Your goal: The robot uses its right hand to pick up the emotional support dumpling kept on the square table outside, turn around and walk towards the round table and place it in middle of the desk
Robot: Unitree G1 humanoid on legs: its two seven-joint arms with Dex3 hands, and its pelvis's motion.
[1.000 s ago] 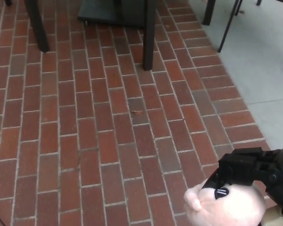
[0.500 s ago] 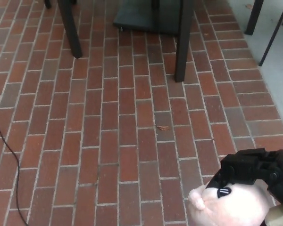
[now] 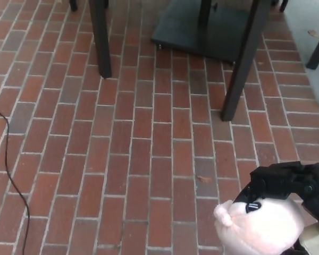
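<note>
Brick paving (image 3: 149,138) fills nearly the whole head view, red and brown blocks laid in running rows. Down in the lower right corner, the right hand (image 3: 287,183) is clamped on the emotional support dumpling (image 3: 258,226), its black fingers (image 3: 266,178) curled over the top of the plush. The dumpling is pale pink and rounded (one small dark eye mark shows on its upper side), and it sits held above the brick, partly cut off by the bottom edge of the picture. Two dark table legs (image 3: 100,40) stand on the paving toward the top, one at upper left and one slanting at upper right, with a flat dark base plate (image 3: 202,32) between them. A thin black cable (image 3: 13,180) snakes along the left edge. A small dry leaf (image 3: 204,179) lies on the brick just left of the hand.
</note>
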